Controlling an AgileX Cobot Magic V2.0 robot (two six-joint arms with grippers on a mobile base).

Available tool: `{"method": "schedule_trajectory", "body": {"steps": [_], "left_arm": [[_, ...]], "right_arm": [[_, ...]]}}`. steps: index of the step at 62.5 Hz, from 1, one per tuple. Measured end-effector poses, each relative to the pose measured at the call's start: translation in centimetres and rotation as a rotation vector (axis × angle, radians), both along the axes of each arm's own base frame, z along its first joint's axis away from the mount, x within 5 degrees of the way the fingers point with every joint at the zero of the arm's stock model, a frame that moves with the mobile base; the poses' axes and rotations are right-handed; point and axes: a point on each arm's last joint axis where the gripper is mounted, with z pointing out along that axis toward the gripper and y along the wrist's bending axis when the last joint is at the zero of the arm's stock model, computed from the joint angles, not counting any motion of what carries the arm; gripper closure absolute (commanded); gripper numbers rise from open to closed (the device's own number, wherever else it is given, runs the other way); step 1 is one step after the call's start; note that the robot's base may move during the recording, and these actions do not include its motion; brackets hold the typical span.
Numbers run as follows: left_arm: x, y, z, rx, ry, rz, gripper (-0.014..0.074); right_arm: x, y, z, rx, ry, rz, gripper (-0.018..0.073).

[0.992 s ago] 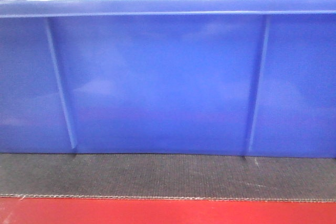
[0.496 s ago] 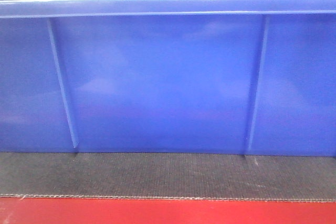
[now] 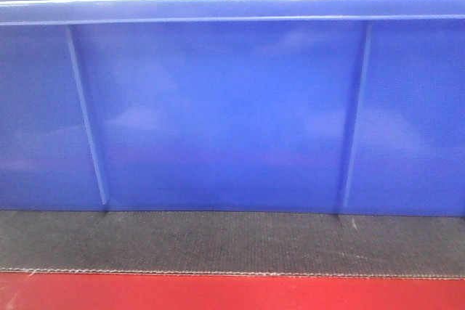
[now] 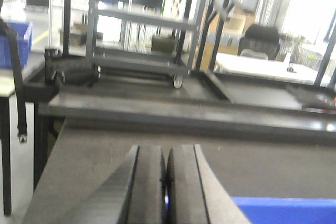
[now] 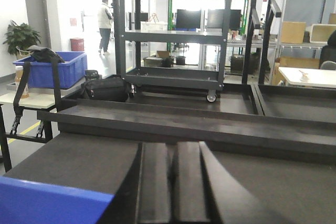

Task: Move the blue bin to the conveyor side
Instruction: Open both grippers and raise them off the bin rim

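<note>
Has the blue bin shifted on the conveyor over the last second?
Barely, if at all: the blue bin has its bottom edge at the same line on the conveyor, parallel to the red border strip.

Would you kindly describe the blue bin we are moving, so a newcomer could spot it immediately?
Find the dark woven conveyor with its red border. The blue bin stands on it, filling the front view. Unlike the smaller blue bin on the side table, it has glossy walls, thin vertical ribs and a thick rim.

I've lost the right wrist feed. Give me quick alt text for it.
The right gripper, fingers pressed together and holding nothing, points across the dark conveyor, with a corner of the blue bin at lower left. Beyond stand a grey wheeled cart and another blue bin on a side table.
</note>
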Motion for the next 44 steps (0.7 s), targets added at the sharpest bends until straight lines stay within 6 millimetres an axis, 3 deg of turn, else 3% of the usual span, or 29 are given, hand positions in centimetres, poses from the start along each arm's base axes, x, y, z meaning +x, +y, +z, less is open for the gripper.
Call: {"method": "schedule_trajectory", "body": {"steps": [8,15,38,44], "left_arm": [[-2.4,0.6,0.4,-0.001,0.019,0.016,0.0594],[-3.8,0.9,-0.9,0.003,0.055,0.022,0.0594],[-7.9,1.5,-11.8,0.028,0.178,0.008,0.0594],[-8.7,1.9,-14.2,0.025,0.209,0.029,0.0594]], "right_arm": [[-2.2,-0.6,-0.1,-0.006,0.075,-0.007,0.0637],[-4.0,-1.0,-1.0,0.014,0.135,-0.010,0.0637],[-8.1,-1.9,-9.8,0.014,0.215,-0.010,0.0641],[-9.0,-2.2,-11.2,0.026,0.215,-0.010,0.0641]]}}
